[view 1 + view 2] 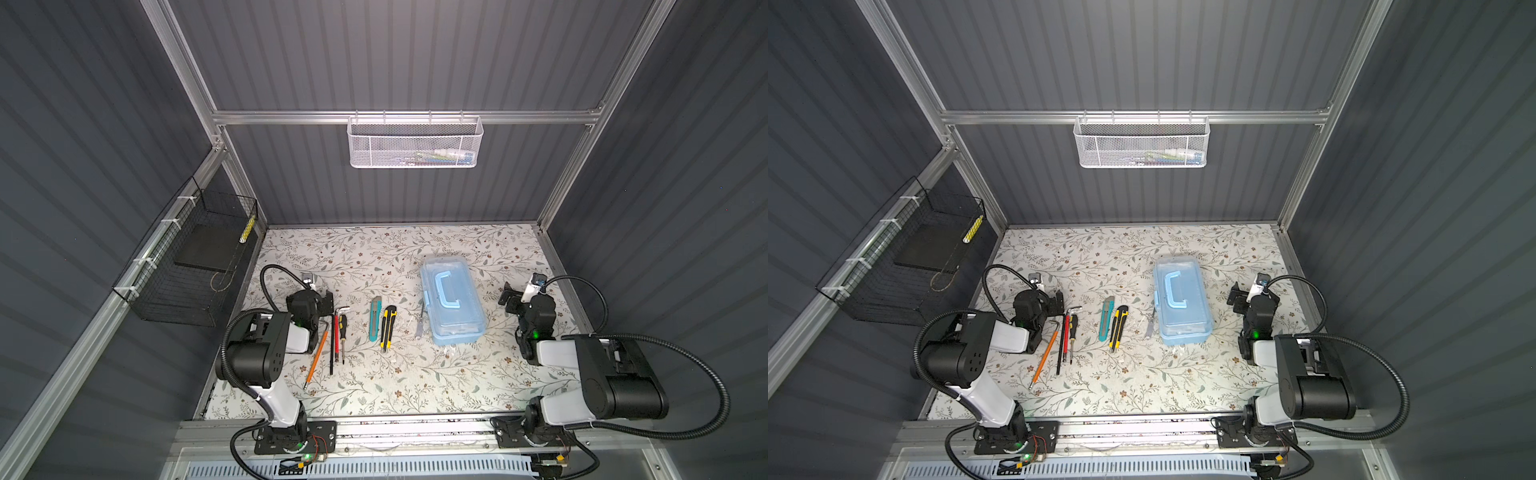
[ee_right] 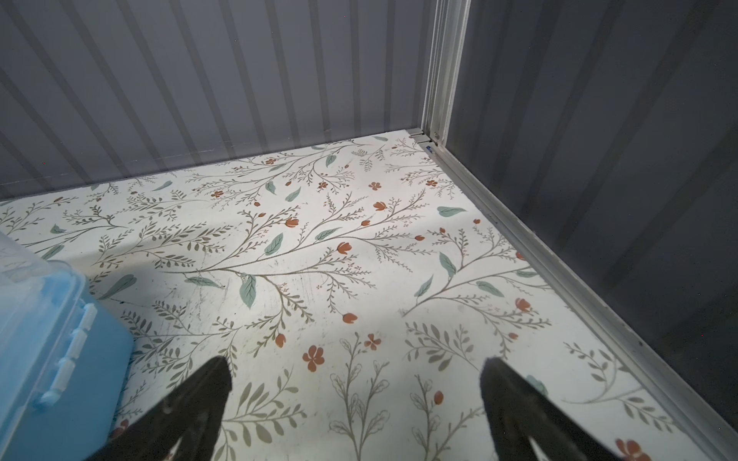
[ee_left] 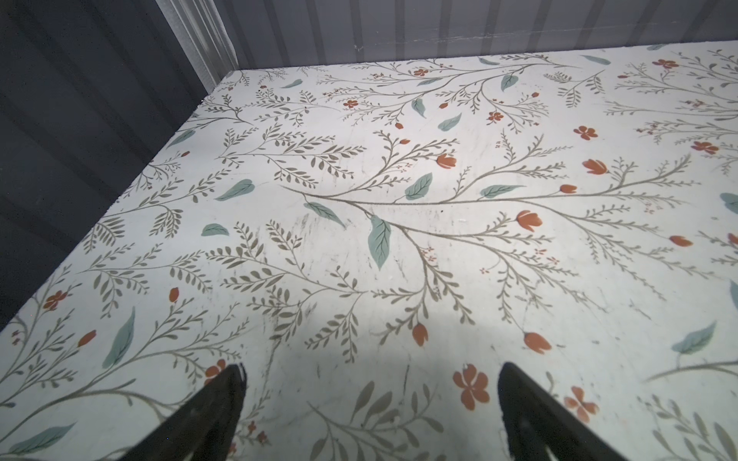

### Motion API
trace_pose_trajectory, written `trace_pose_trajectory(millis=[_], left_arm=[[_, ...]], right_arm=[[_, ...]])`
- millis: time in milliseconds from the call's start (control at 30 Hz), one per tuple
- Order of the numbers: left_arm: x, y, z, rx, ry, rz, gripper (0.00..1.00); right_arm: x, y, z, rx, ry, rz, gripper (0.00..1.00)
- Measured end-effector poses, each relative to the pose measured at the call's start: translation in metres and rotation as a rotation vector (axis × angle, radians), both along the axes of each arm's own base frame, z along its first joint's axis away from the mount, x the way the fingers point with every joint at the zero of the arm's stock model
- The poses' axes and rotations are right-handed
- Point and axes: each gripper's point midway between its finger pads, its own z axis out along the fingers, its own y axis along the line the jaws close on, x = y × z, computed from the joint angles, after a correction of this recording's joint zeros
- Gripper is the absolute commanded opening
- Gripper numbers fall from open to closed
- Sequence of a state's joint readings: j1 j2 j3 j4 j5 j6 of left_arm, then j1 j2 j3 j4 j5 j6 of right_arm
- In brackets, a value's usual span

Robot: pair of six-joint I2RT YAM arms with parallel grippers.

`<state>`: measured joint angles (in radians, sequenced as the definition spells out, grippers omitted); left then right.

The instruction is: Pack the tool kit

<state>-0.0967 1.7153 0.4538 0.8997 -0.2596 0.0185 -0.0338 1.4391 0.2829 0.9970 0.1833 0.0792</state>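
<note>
The tool kit's light-blue box (image 1: 453, 301) (image 1: 1181, 301) lies shut on the floral table, right of centre, handle up. Its corner shows in the right wrist view (image 2: 48, 339). Left of it lie a small grey tool (image 1: 421, 322), a yellow-black knife (image 1: 387, 326), a teal knife (image 1: 375, 318), a yellow-handled screwdriver (image 1: 343, 328), thin red and black drivers (image 1: 334, 338), a hex key (image 1: 340, 309) and an orange pencil (image 1: 316, 359). My left gripper (image 1: 326, 300) (image 3: 371, 371) stands open and empty beside the hex key. On the box's right, my right gripper (image 1: 509, 297) (image 2: 355, 365) is open and empty.
A white mesh basket (image 1: 413, 143) hangs on the back wall. A black wire basket (image 1: 195, 266) hangs on the left wall. Grey walls and an aluminium frame (image 2: 519, 247) close the table on three sides.
</note>
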Motion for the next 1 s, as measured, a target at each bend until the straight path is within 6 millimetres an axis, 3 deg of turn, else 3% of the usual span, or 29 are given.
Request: trace_pose_trajectory(millis=[200,300,367,433,500,567,633,667,867,1000], left_arm=[[0.0,0.002,0.001,0.005,0.007,0.009,0.99],[0.007,0.003,0.017,0.004,0.058,0.028,0.99],[0.024,-0.004,0.053,-0.033,0.057,0.007,0.99],[0.04,-0.024,0.111,-0.081,-0.01,-0.071,1.0],[0.036,-0.057,0.158,-0.104,-0.084,-0.158,1.0],[0.021,-0.098,0.182,-0.155,-0.112,-0.275,0.99],[0.005,-0.135,0.18,-0.233,-0.074,-0.398,1.0],[0.002,-0.144,0.172,-0.268,-0.042,-0.427,0.99],[-0.024,-0.176,0.085,-0.483,0.249,-0.514,0.99],[-0.044,-0.197,0.071,-0.53,0.318,-0.559,0.99]], right_arm=[[0.003,0.015,0.029,-0.032,-0.011,0.033,0.99],[0.011,0.038,0.072,-0.04,-0.033,0.099,0.99],[0.014,0.058,0.109,-0.025,-0.06,0.167,0.99],[0.01,0.084,0.146,-0.006,-0.089,0.257,0.99],[0.003,0.11,0.167,0.015,-0.088,0.343,0.98],[-0.006,0.139,0.173,0.053,-0.047,0.444,0.97],[-0.014,0.162,0.166,0.101,0.038,0.53,0.96],[-0.016,0.171,0.158,0.124,0.089,0.56,0.96],[-0.026,0.225,0.102,0.253,0.442,0.692,0.94],[-0.039,0.246,0.078,0.305,0.604,0.726,0.94]])
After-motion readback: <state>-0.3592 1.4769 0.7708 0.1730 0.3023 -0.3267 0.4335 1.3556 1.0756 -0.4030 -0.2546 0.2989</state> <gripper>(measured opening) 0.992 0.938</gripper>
